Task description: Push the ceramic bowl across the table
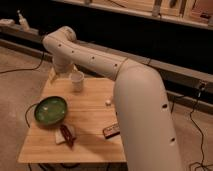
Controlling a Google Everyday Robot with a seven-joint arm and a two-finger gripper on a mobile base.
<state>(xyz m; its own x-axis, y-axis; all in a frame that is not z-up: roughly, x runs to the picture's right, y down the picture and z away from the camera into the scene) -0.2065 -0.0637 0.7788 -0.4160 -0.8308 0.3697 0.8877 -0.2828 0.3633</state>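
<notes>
Bowl (50, 111) position: it sat upright on the surface (90, 112), nearer the camera than the cup (77, 81) and to the cup's left in the view, close to the surface edge. The end effector (57, 76) hung just behind and left of the cup, well apart from the bowl; it was wide open. This stance probably served a push, which needs side contact on the rim, not a grasp. A red packet (66, 135) and a dark bar (111, 131) lay nearer the camera than the cup, likely obstacles to a rightward push.
</notes>
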